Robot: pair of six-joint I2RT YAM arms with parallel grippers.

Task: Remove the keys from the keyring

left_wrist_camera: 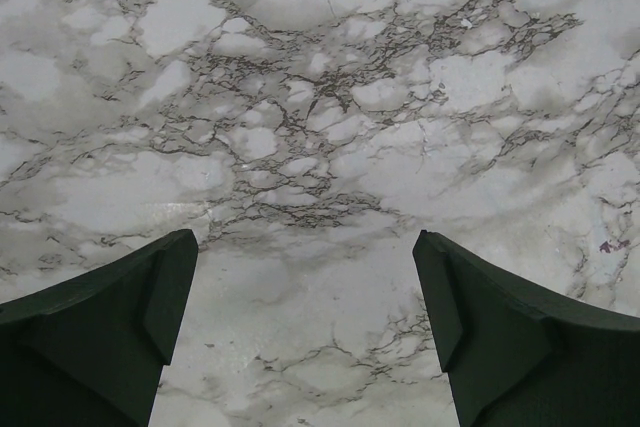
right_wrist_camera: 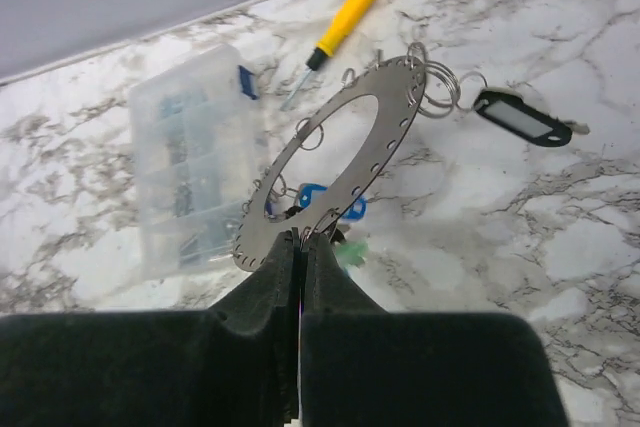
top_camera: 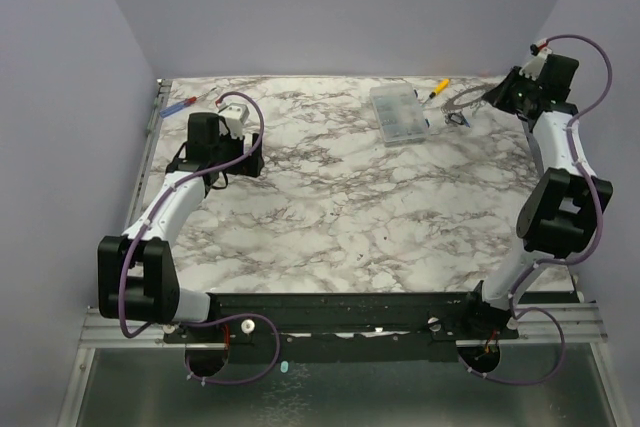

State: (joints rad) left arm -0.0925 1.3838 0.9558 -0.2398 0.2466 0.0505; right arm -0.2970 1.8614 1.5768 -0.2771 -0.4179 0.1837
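- While the right end effector (right_wrist_camera: 300, 242) is clamped fully closed on the near rim of the keyring (right_wrist_camera: 395, 127), I read that grip as an anchor. It holds the flat ring tilted up off the desk (right_wrist_camera: 560, 247), just beside the clear compartment box (right_wrist_camera: 190, 167), so whatever hangs from it is exposed.
- At the ring's low end, right by the fingers, hang the keys (right_wrist_camera: 320, 197), with blue and green plastic heads.
- From split rings (right_wrist_camera: 440, 87) at the ring's high end, a black tag (right_wrist_camera: 522, 119) hangs off the desk in the air, farther from the box than the ring.
- Just beyond the box's far corner lies a yellow-handled screwdriver (right_wrist_camera: 345, 12), which plays no part here.
- Well apart from the box, across the desk, the left end effector (left_wrist_camera: 305, 277) hovers over bare marble, spread wide and empty.
- I judge the left is the free one for working keys off, so it must cross over.
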